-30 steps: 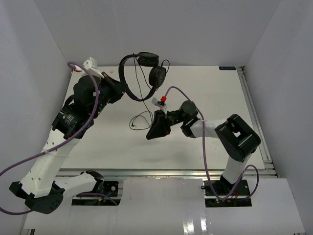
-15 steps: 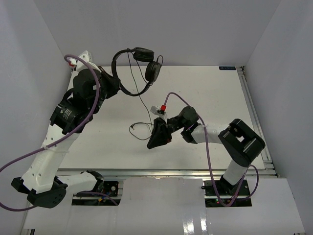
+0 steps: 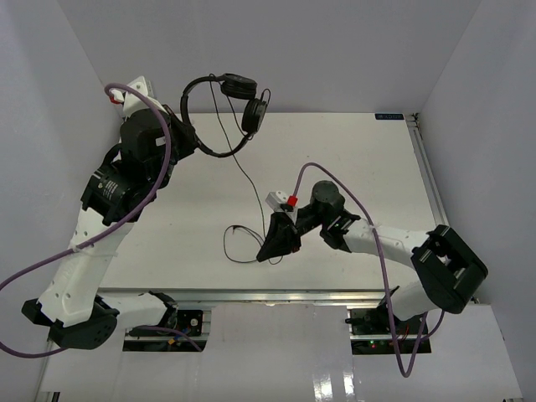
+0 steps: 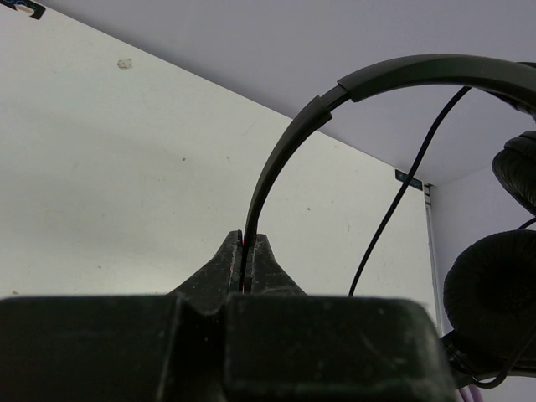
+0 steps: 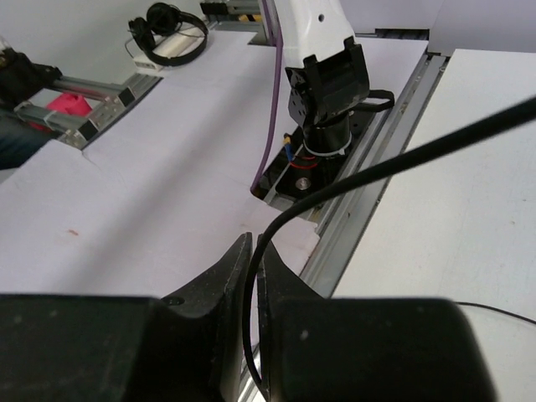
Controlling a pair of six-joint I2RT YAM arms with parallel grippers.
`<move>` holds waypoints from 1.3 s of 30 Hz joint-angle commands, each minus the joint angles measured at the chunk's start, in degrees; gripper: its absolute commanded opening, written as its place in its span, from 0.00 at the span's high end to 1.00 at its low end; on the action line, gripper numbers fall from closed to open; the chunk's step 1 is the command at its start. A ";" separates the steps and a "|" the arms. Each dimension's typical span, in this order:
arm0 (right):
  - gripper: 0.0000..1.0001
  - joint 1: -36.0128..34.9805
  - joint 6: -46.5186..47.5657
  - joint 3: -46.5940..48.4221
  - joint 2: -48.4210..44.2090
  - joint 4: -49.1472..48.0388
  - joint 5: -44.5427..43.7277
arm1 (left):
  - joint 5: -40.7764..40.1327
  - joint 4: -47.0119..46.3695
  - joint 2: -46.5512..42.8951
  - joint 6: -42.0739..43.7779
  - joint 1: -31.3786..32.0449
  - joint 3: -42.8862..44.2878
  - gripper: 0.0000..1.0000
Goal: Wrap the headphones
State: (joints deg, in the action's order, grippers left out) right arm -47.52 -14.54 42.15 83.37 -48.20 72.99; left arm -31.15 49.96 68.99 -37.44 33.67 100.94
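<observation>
Black headphones (image 3: pixel 239 85) hung in the air above the table's (image 3: pixel 377 167) far-left corner, headband pinched tight in the left gripper (image 4: pixel 248 251). Thin cord (image 3: pixel 243 172) trailed down toward the middle of the near edge. Right gripper (image 3: pixel 272 249) sat low there, jaws clamped together on the cord.

The white table (image 3: pixel 352 159) bore 1 slack loop of the thin black cord (image 3: pixel 226 245) of the headphones (image 3: pixel 238 85). The loop lay flat just left of the jaws of the right gripper (image 3: pixel 270 249), and its plug end (image 3: pixel 237 227) lay at the loop's far side. 1 small blue label (image 3: pixel 389 116) sat at the far corner, well right of those jaws. A metal rail (image 3: pixel 433 188) ran along the right edge. In the left wrist view, 1 faint mark (image 4: pixel 124 64) showed up and left of the jaws of the left gripper (image 4: pixel 248 251).
</observation>
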 commanded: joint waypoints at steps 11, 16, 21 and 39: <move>0.92 -1.10 41.86 11.51 -10.71 56.30 -24.23 | -8.01 -1.92 -2.07 5.40 -0.18 -4.57 1.00; 0.92 -2.16 48.80 14.06 -14.32 64.88 -38.88 | -8.40 -3.32 -1.96 6.70 -1.08 -8.55 1.00; 0.92 -3.92 54.09 17.96 -15.42 69.87 -50.48 | -8.22 -5.79 -2.48 8.26 -2.28 -15.55 1.00; 0.92 -7.41 67.49 28.18 -11.65 72.19 -74.29 | 0.21 -14.86 8.71 9.28 -5.81 -30.01 1.00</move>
State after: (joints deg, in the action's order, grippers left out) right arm -54.03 49.09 69.32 71.64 24.77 5.48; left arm -34.86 39.83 76.94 -27.99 28.29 70.74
